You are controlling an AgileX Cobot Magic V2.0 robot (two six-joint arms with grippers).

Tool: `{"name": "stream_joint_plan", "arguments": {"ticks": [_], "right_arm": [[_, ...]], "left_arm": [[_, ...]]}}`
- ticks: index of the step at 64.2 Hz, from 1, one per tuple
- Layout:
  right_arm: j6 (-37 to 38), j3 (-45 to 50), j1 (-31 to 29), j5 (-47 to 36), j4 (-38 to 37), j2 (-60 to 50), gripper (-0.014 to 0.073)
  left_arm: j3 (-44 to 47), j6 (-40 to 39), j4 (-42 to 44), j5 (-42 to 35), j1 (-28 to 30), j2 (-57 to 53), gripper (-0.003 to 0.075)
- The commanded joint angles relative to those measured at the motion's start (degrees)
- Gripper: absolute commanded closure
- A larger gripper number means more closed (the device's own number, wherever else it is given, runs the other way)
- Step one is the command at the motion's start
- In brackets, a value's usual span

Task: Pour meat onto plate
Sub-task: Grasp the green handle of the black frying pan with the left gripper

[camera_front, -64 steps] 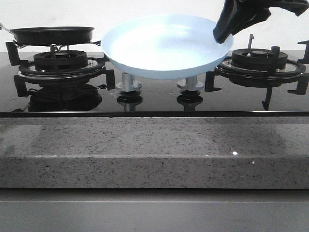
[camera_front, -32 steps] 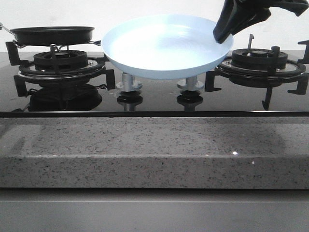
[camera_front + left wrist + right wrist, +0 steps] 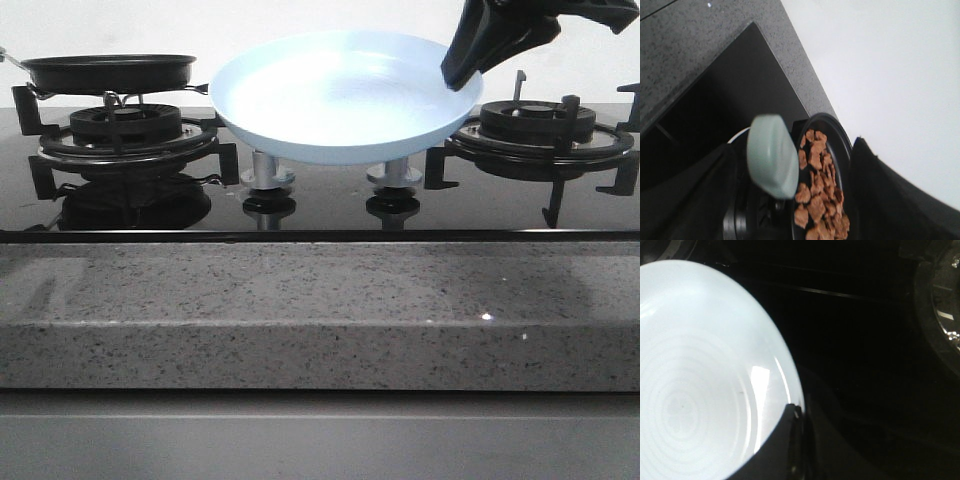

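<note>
Nothing has visibly moved since the earlier front pictures: the plate (image 3: 335,95) hangs at the same height and tilt above the middle of the stove (image 3: 320,205), over the two silver knobs (image 3: 268,176), and the right gripper (image 3: 462,68) stays clamped on its right rim, jaws closed onto the edge. At left, the black frying pan (image 3: 110,70) sits on the left burner (image 3: 125,135); the right burner (image 3: 540,130) is bare, and a speckled stone counter (image 3: 320,310) runs across the foreground. From the left wrist, the meat (image 3: 817,192) lies heaped in the pan (image 3: 840,150), orange-brown pieces against the black. A pale green handle end (image 3: 772,155) sits between the two dark fingers (image 3: 890,200) of the left gripper (image 3: 785,200), which stand wide apart and do not touch it. From the right wrist, the plate (image 3: 700,390) fills one side, bright and bare, with a dark fingertip (image 3: 782,445) pressed on its rim.
</note>
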Motion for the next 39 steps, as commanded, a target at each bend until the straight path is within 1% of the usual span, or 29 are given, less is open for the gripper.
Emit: {"name": "stream_joint_plan", "arguments": {"ticks": [1,9,19,24,28,39], "right_arm": [[-0.6,-1.3,0.1,-2.6,1.5,-2.5,0.0662],[-0.6,-1.3,0.1,-2.5,1.5,-2.5,0.0662],[-0.6,-1.3,0.1,-2.3,1.5,-2.5,0.0662],[-0.6,-1.3,0.1,-2.3,1.5,-2.5,0.0662],[-0.6,-1.3,0.1,-2.3,1.5,-2.5,0.0662],[-0.6,-1.3,0.1,-2.3,1.5,-2.5,0.0662]], "left_arm": [[-3.3,0.4,-2.6,1.0,0.1,-0.7,0.0247],[-5.1,0.4,-2.9,1.4,0.1,1.3,0.0247],[-5.1,0.4,-3.3,1.5,0.1,1.8,0.0247],[-5.1,0.4,-3.3,1.5,0.1,1.8,0.0262],[-5.1,0.4,-3.3,1.5,0.1,1.8,0.031],[-5.1,0.4,-3.3,1.5,0.1,1.8,0.0496]]}}
